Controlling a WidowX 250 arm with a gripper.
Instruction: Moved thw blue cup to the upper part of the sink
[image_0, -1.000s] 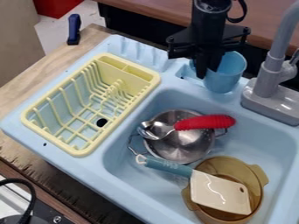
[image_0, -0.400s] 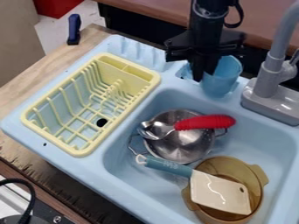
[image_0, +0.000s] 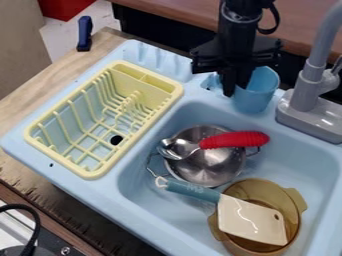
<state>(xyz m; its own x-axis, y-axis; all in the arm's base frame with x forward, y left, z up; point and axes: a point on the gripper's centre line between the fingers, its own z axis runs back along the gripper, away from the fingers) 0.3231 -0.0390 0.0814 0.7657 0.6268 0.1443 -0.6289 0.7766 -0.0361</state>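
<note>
Cup (image_0: 256, 90) is at the sink's (image_0: 93, 192) upper rim, just beside the faucet (image_0: 304, 92), w/ my claw (image_0: 235, 90) closed on its rack-side wall, AFAICT. Can't tell if its base is fully down. Main risk: if I let go w/ the base half over the edge, it could tip in & land on the pot (image_0: 204, 167). Drifting toward the faucet might bump it, b/c the gap's tight. Also, lifting before I've opened enough could drag the wall up & topple it.
</note>
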